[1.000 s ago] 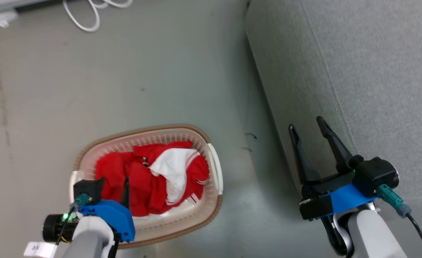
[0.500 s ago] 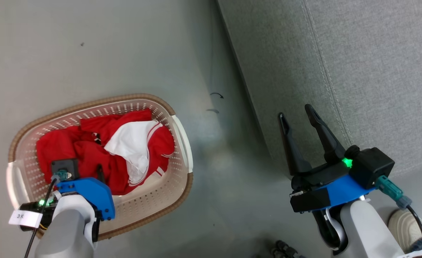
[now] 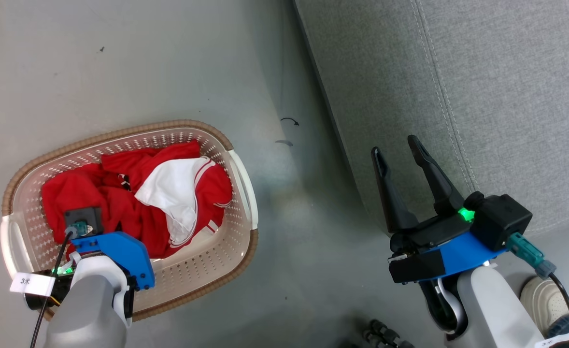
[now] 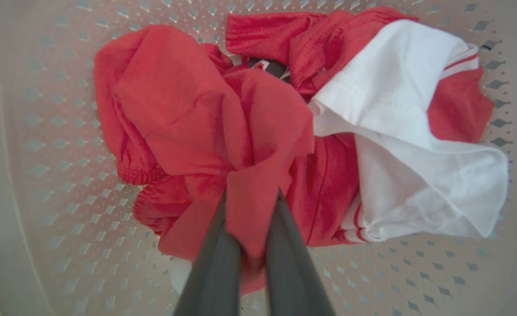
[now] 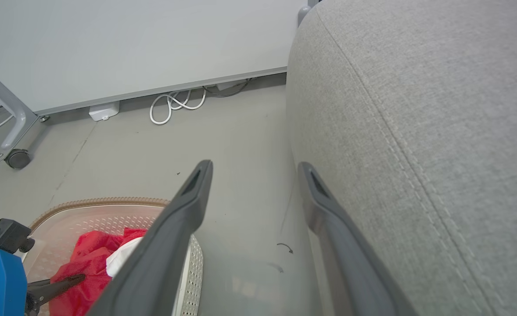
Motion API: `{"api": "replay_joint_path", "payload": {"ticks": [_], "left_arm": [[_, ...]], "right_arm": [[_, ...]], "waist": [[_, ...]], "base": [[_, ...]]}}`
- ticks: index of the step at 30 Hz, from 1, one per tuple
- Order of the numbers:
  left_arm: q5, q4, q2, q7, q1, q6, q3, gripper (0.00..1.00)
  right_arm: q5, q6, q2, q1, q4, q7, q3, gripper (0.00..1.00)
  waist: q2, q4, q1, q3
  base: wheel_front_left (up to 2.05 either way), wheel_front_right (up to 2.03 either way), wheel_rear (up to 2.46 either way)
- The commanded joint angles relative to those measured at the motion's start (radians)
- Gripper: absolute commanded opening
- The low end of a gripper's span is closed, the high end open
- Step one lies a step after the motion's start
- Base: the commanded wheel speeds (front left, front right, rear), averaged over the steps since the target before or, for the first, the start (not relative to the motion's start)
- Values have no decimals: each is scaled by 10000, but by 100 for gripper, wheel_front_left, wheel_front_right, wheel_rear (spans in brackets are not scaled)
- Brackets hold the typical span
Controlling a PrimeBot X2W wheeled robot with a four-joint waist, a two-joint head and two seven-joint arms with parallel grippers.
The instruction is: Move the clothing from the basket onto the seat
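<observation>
Floor [image 3: 168, 58] holds the basket [image 3: 207, 270], clothing [image 3: 120, 193] all inside, left gripper [image 4: 250, 197] pinching it. Beside the seat [image 3: 482, 96], right gripper [image 3: 394, 147] gapes empty.

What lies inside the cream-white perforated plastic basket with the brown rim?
Crumpled red clothing with white trim, one fold pinched by the left gripper. Whatever lies beneath the pile is covered.

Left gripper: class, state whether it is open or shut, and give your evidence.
Shut. The left gripper pinches a fold of the red clothing between its two dark fingers, inside the basket.
</observation>
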Motion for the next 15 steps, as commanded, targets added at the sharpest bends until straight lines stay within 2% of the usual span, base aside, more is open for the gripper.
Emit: {"api": "replay_joint_path", "payload": {"ticks": [1, 10, 15], "left_arm": [[-60, 68, 18, -67, -208, -31, 26, 0], [-309, 467, -96, -254, -295, -209, 19, 0], [-349, 603, -335, -473, -332, -469, -111, 0]], "right_arm": [[39, 5, -14, -173, 6, -49, 1, 100], [-20, 5, -14, -223, 71, -50, -54, 100], [-176, 5, -16, -159, 140, -44, -266, 100]], "waist": [[0, 27, -1, -22], [0, 114, -1, -201], [0, 467, -1, -551]], "base": [[0, 0, 0], [0, 0, 0], [0, 0, 0]]}}
